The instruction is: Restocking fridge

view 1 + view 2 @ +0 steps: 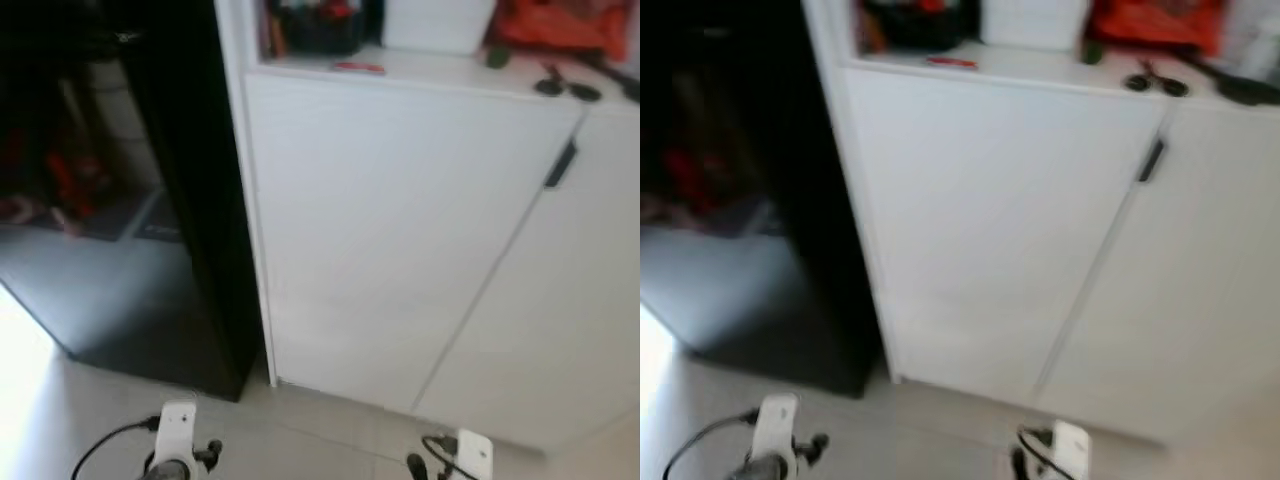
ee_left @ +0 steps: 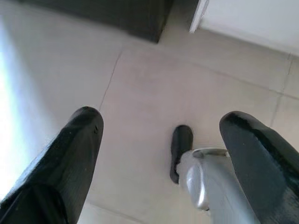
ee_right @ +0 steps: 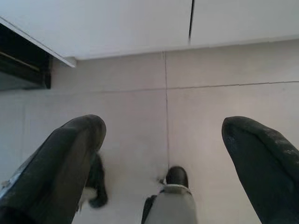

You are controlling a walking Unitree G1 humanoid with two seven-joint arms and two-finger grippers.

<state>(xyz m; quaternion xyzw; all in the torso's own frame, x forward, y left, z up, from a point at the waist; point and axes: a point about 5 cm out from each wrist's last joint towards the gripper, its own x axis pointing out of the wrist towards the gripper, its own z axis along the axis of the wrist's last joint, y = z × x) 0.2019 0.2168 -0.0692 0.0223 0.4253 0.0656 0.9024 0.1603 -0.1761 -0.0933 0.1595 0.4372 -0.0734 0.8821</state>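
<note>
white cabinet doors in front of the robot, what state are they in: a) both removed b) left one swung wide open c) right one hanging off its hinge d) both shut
d, the two flat white cabinet doors sit flush and closed, with only a thin dark seam between them and a small black handle near the top of that seam.

A white cabinet (image 1: 400,240) with two closed doors and a dark handle (image 1: 561,165) stands on a pale tiled floor (image 2: 140,102), its top (image 1: 450,70) cluttered with blurred items. A glossy black unit (image 1: 190,200) stands just beside it at the left. Bright light falls on the floor at far left.
</note>
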